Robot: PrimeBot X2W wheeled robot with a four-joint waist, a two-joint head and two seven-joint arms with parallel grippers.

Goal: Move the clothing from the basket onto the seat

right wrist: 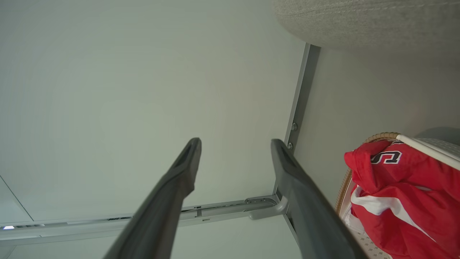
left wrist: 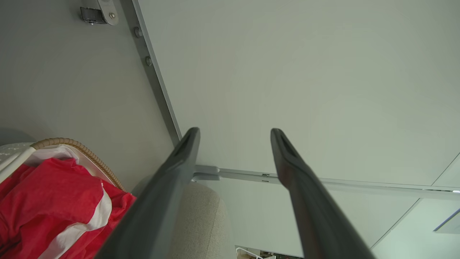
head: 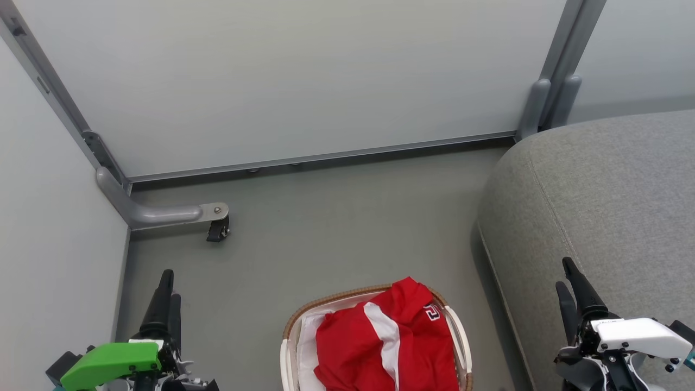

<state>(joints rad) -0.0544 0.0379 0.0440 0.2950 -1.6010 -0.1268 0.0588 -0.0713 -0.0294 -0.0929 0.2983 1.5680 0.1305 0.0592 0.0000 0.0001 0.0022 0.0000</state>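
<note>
Red clothing [head: 388,342] with white stripes and a small white-and-navy logo is heaped in the white basket [head: 288,347], whose brown woven rim stands on the floor at the bottom centre. The clothing [left wrist: 54,205] and basket rim [left wrist: 86,153] lie low at the left of the left wrist view. At the right of the right wrist view are the clothing [right wrist: 406,201] and the rim [right wrist: 381,136]. The grey seat [head: 608,206] fills the right side. My left gripper [head: 165,285] [left wrist: 235,135] is open and empty, left of the basket. My right gripper [head: 564,274] [right wrist: 235,144] is open and empty, over the seat's front edge.
Pale partition walls [head: 282,81] close off the back and left. A grey metal foot with a dark caster [head: 217,228] juts onto the grey floor [head: 336,233] at the left. A grey post [head: 548,98] stands at the seat's far corner.
</note>
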